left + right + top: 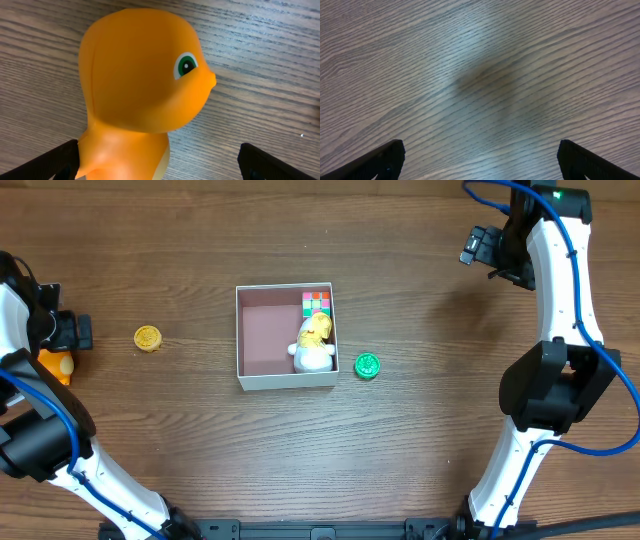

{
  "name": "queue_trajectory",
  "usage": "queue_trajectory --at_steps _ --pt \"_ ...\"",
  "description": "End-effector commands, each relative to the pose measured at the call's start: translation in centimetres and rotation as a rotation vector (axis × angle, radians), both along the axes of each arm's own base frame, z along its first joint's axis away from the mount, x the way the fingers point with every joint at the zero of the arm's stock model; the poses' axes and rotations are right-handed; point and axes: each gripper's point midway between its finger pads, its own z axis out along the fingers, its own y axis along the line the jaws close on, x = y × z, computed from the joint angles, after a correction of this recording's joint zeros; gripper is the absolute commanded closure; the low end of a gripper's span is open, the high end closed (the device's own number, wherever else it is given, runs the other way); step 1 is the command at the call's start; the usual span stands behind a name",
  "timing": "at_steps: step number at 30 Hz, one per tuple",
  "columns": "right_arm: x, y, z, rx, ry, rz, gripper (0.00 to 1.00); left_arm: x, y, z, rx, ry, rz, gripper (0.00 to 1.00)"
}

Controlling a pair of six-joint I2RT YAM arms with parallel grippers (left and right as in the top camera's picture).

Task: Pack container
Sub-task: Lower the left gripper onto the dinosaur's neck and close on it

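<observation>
The container (pixel 262 332), a square white-walled box with a dusty pink inside, sits at the table's middle. It holds a colourful cube (pixel 316 303) and a white-and-yellow toy (pixel 313 345) along its right side. An orange duck-like toy (pixel 55 366) lies at the far left, under my left gripper (pixel 62 340). In the left wrist view the orange toy (pixel 140 75) fills the left part of the space between the open fingers (pixel 160 162), touching the left one. My right gripper (pixel 490 250) is open and empty (pixel 480 160) over bare wood at the far right.
A yellow round token (pixel 148 338) lies left of the container. A green round token (pixel 367 365) lies just right of it. The wooden table (pixel 450 410) runs all round.
</observation>
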Motion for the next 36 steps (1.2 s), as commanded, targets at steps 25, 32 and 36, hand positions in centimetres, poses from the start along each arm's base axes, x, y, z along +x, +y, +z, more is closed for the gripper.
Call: queue_trajectory --at_steps 25,32,36 --pt "-0.1 -0.2 2.1 -0.014 -0.049 -0.002 0.0 0.1 -0.6 -2.4 -0.064 0.019 -0.006 0.0" --pt "-0.1 -0.2 2.1 -0.014 -0.049 -0.002 0.0 -0.1 -0.6 -2.4 -0.068 0.025 -0.006 0.0" --pt "-0.1 -0.2 2.1 -0.014 -0.049 -0.002 0.0 -0.3 -0.8 -2.4 -0.075 0.035 -0.006 0.0"
